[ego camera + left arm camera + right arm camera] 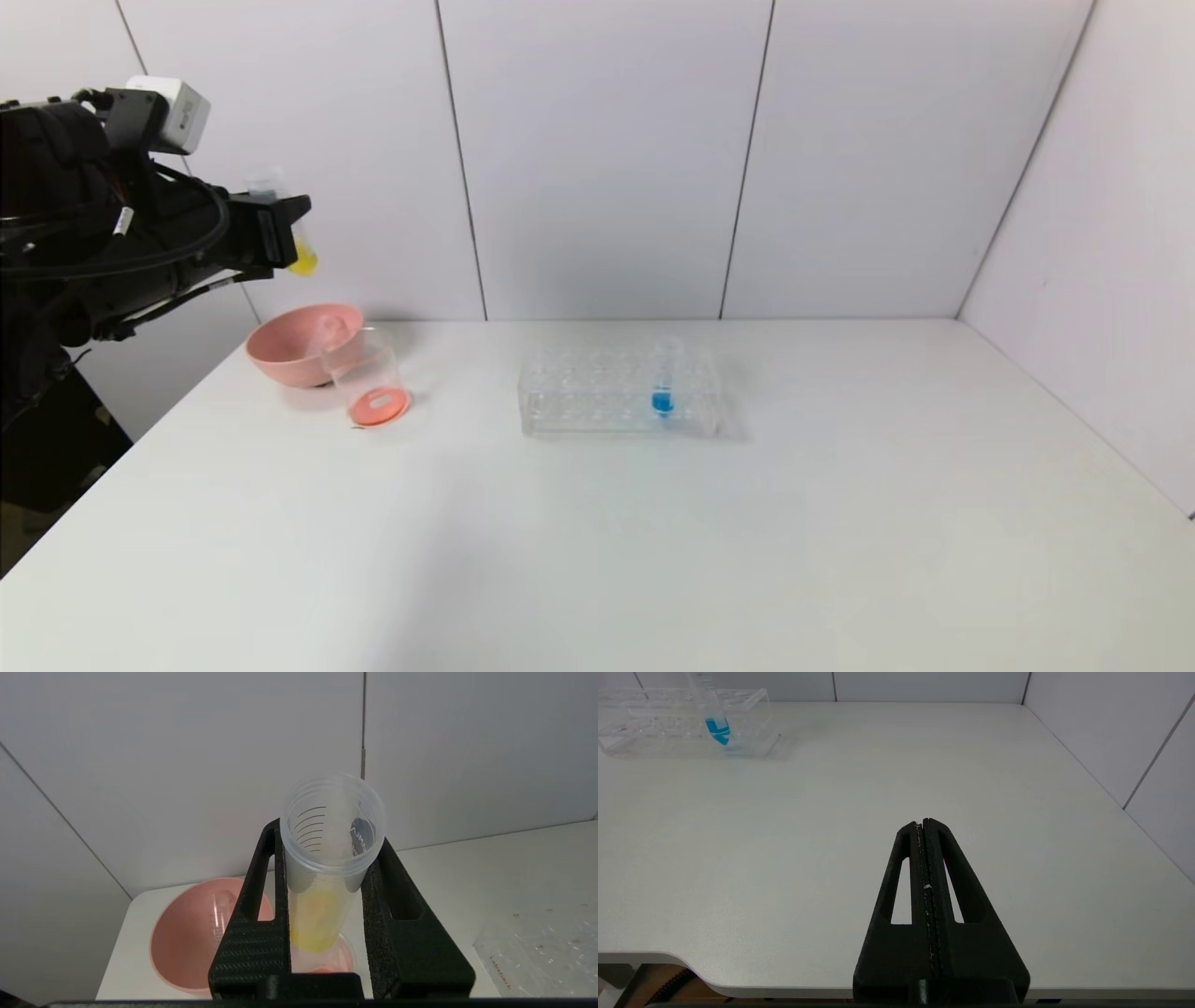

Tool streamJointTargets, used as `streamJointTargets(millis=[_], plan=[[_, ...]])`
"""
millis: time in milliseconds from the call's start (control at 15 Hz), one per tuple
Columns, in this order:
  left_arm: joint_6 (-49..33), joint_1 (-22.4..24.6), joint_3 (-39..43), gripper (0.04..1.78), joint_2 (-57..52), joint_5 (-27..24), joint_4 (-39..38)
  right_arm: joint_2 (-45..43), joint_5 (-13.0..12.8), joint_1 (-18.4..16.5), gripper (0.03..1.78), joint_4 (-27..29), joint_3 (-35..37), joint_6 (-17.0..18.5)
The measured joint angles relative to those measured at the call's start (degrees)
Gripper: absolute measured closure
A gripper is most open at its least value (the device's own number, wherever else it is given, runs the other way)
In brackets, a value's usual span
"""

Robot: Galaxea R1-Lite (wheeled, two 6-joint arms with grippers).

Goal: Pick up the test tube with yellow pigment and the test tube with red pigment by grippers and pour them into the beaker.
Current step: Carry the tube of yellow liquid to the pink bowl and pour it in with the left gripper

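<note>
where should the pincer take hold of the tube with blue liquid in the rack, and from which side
Grip the blue tube on its bare upper part, coming from above. It stands upright in the rack, whose walls enclose its lower half; only the top protrudes, with no neighbouring tubes.

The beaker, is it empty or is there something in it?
Not empty. The beaker holds a thin orange-red layer at its bottom. The test tube with yellow pigment still holds its yellow, gripped in the left end effector above.

head view overlooking table (597,560), wrist views close behind tools

beaker (367,377) before bowl (297,343), rack (620,392) rightward.
</note>
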Motion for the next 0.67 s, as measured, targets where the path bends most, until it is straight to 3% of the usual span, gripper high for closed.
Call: streamJointTargets(millis=[400, 667], plan=[[0.00, 7.63, 1.99, 1.37, 1.74, -5.38, -0.80, 0.00, -0.02, 0.00, 1.70, 0.00, 0.00, 0.00], [0.17, 10.05, 2.61, 1.37, 2.95, -6.73, -0.96, 0.00, 0.00, 0.00, 1.70, -0.02, 0.00, 0.00]])
